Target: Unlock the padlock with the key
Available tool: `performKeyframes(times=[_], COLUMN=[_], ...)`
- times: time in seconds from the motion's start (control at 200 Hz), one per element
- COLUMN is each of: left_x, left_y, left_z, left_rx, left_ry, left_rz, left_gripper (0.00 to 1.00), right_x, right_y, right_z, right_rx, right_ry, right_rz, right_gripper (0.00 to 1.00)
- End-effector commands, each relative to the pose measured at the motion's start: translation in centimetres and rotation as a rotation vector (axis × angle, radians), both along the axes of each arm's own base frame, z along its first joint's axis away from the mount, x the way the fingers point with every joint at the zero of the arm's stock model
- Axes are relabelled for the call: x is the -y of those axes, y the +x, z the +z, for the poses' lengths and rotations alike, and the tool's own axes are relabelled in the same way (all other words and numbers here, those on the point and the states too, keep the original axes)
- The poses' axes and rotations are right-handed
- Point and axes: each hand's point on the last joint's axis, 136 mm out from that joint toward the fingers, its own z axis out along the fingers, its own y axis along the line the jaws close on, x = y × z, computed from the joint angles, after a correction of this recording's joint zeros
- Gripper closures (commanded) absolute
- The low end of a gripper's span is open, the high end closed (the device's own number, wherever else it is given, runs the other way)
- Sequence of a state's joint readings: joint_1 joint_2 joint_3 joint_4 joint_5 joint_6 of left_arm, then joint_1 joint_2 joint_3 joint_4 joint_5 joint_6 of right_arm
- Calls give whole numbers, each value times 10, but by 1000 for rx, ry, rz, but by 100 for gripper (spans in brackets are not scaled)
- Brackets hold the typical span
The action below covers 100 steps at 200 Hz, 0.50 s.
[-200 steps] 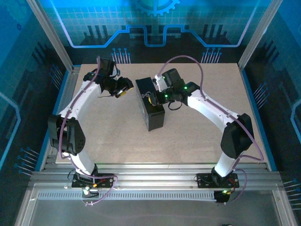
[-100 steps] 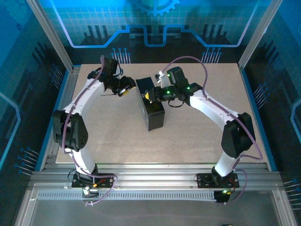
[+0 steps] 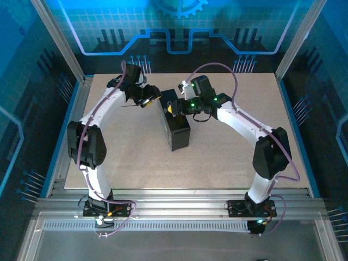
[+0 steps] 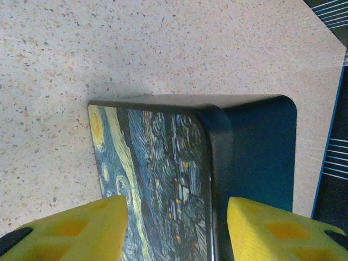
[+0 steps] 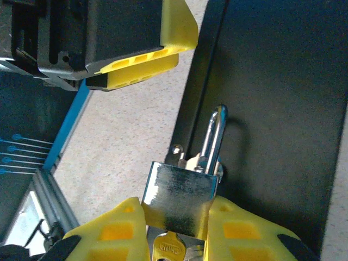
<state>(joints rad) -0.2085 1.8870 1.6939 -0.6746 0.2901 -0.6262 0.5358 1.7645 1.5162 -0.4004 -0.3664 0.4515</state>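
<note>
Right wrist view: right gripper (image 5: pixel 176 228) pinches the padlock (image 5: pixel 179 193) narrowly, hung on the box (image 5: pixel 283 81) toward the worktop's (image 3: pixel 217 163) far edge. The key (image 5: pixel 169 249) sits just behind it, in line with the shackle. Left gripper (image 4: pixel 176 217) gapes wide astride the box.

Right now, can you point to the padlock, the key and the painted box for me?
padlock (image 5: pixel 179 196): right wrist view, on its shiny body.
key (image 5: pixel 168 249): right wrist view, on its head below the padlock.
painted box (image 4: pixel 157 174): left wrist view, on its swirly lid.
</note>
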Motion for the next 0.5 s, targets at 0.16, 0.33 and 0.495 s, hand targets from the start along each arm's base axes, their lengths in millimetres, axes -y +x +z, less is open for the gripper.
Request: performKeyframes(times=[0.16,0.33,0.495], left_x=[7,5,1], left_y=[2,-2,-8], left_z=[-1,17,35], left_rx=[9,38,68], left_ry=[14,6,8], left_rz=[-15,-9,0], left_gripper=[48,48,48], right_x=[0,4,15], right_y=[10,17,22], right_z=[4,17,43], right_rx=[54,77,101], right_ry=[-38,34,147], right_rz=[2,-37,-81], right_gripper=[78,78,78])
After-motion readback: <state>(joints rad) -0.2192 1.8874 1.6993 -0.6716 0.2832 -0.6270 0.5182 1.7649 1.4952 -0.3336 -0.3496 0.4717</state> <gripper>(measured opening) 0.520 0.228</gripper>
